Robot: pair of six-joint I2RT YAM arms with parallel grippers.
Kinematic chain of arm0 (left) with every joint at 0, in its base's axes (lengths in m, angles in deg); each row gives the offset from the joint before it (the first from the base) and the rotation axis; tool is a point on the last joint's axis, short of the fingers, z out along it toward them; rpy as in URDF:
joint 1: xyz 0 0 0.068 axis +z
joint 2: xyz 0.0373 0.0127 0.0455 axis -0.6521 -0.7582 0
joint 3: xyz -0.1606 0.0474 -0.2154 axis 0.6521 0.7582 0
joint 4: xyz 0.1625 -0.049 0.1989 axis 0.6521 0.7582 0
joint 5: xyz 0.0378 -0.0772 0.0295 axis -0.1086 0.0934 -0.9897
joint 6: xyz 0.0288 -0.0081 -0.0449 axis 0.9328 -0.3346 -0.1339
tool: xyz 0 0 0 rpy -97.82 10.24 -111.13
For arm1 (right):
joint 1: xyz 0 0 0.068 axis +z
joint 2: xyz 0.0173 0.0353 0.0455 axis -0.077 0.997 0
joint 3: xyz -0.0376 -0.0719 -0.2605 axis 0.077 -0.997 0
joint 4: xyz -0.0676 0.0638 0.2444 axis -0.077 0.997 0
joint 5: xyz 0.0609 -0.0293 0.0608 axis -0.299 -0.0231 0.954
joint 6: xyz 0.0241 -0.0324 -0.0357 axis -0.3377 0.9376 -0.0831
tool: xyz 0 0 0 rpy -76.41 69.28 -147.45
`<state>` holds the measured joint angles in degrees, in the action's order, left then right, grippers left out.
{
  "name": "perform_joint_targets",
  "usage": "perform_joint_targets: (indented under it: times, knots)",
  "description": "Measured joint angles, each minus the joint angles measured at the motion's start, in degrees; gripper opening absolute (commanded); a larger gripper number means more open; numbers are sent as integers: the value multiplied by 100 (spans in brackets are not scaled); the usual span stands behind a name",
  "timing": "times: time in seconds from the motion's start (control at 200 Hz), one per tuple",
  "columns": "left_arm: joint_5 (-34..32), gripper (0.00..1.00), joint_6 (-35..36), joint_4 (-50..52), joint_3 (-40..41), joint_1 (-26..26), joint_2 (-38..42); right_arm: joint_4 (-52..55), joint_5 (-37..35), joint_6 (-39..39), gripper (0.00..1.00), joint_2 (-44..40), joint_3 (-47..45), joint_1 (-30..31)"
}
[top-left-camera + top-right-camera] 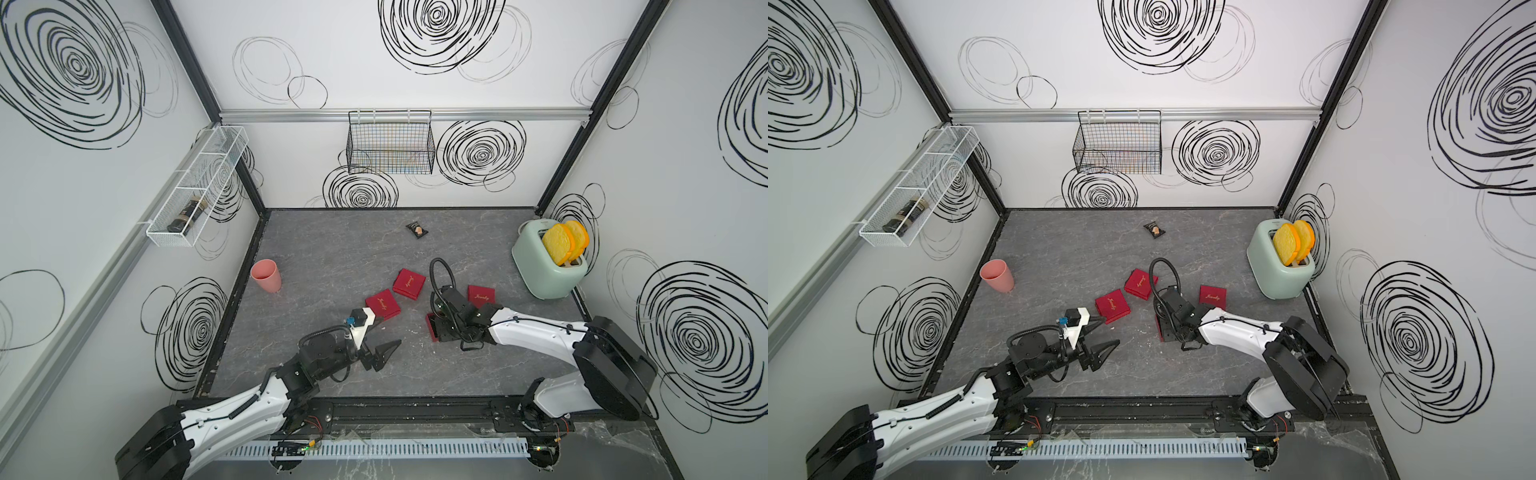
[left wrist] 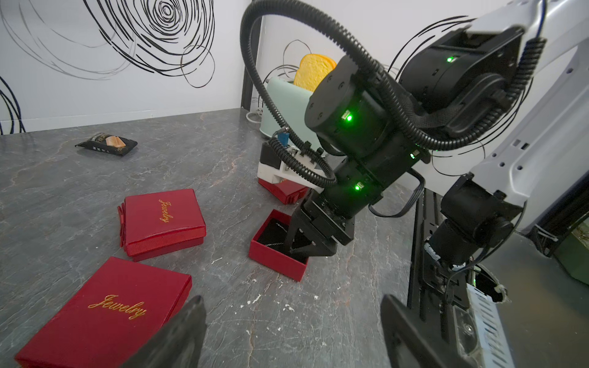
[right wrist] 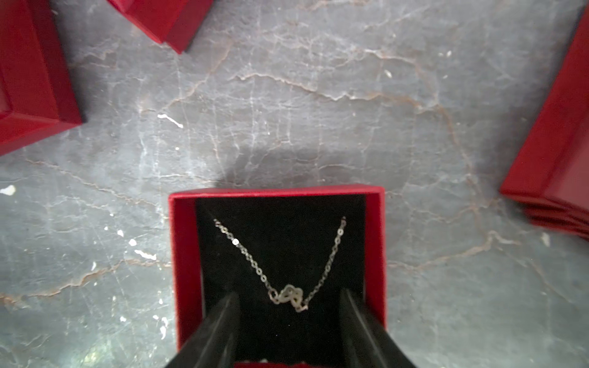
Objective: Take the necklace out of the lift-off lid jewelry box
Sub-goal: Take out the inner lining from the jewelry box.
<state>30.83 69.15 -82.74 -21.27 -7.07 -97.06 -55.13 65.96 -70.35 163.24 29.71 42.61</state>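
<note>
The lift-off lid jewelry box [image 3: 277,191] stands open on the grey table, red outside and lined in black; it also shows in both top views [image 1: 432,330] [image 1: 1160,330]. The necklace [image 3: 288,294], a fine silvery chain with a small pendant, lies on the black lining. My right gripper [image 3: 290,293] reaches down into the box, open, with one finger on each side of the pendant and no grip on it. From the left wrist the box [image 2: 274,258] shows with the right gripper's fingers [image 2: 298,247] inside. My left gripper [image 2: 293,298] [image 1: 395,345] hangs open over bare table, to the left of the box.
Three red pieces marked "Jewelry" [image 1: 382,304] [image 1: 409,283] [image 1: 481,296] lie close round the open box. A pink cup [image 1: 266,276] stands at the left, a mint toaster [image 1: 548,266] with bread at the right, and a dark snack packet [image 1: 417,229] further back.
</note>
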Motion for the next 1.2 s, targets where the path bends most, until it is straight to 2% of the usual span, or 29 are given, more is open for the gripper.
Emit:
perform_joint_targets:
  times: [0.35,0.545,0.705,0.921,1.201]
  knots:
    - [-155,87,55,-4,0,-92,-7,-153,-39,177,36,348,72,9]
    - [-332,86,94,-4,0,-199,-90,-267,-39,275,14,490,153,11]
    - [-732,83,149,-31,-26,-365,-426,-317,63,328,11,455,153,9]
    - [-1401,83,302,-129,-483,-824,-1539,-308,422,483,5,98,122,11]
    - [-1705,81,297,-632,-1130,-1073,-2796,-308,616,595,5,-503,68,11]
